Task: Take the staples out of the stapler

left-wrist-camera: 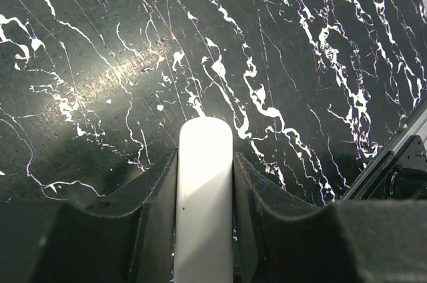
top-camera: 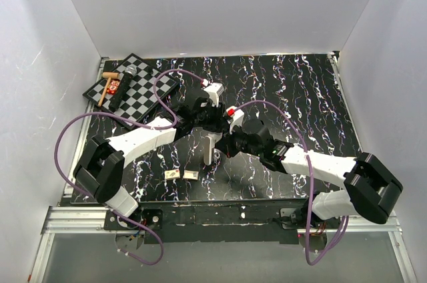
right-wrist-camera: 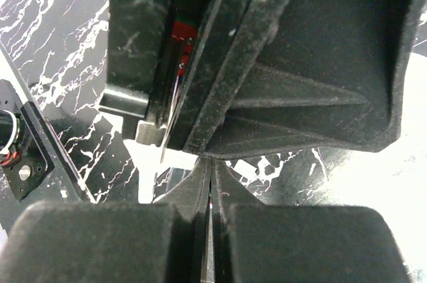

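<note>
While our left end effector (left-wrist-camera: 205, 163) pinches the white stapler (left-wrist-camera: 205, 229), our right end effector (right-wrist-camera: 210, 183), pressed together, sits just below the silvery staples (right-wrist-camera: 169, 123), we judge; we should reopen and pull straight.

A black marble-patterned tabletop veined in white (top-camera: 300, 96) sits inside plain white enclosure walls (top-camera: 220, 3). A black-and-white checkered board (top-camera: 143, 99) lies askew at the far left corner, bearing a wooden T-shaped tool (top-camera: 105, 88), a small red-and-white item (top-camera: 114, 85) and a dark rod with a silvery-grey end (top-camera: 130, 69). Two small tan-and-white rectangular boxes (top-camera: 173, 173) (top-camera: 191, 175) rest side by side near the front edge, above an aluminium frame rail (top-camera: 73, 219).
</note>
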`<state>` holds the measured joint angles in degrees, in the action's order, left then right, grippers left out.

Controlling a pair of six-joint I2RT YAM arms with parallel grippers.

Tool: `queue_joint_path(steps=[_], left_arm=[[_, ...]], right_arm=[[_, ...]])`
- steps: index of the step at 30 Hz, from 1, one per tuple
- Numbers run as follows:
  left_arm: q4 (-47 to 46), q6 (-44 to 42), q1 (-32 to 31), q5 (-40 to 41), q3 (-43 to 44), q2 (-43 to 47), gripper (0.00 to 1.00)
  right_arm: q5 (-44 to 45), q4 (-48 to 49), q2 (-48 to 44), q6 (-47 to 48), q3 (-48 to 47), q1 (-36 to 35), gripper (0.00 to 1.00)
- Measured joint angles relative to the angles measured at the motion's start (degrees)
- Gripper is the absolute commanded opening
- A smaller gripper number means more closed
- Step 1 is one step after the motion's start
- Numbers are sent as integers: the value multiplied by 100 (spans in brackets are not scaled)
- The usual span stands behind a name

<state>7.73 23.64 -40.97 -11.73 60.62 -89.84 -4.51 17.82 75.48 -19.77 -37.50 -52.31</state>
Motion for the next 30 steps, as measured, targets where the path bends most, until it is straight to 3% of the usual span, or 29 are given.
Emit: queue_joint_path(steps=[16,30], left_arm=[[1128,-372,-190,-66,1108,-588,0],[1379,-448,-256,-2,1215,-752,0]], right_arm=[[-219,654,138,-339,376,48,1],[-407,802,142,-448,474,94,1]])
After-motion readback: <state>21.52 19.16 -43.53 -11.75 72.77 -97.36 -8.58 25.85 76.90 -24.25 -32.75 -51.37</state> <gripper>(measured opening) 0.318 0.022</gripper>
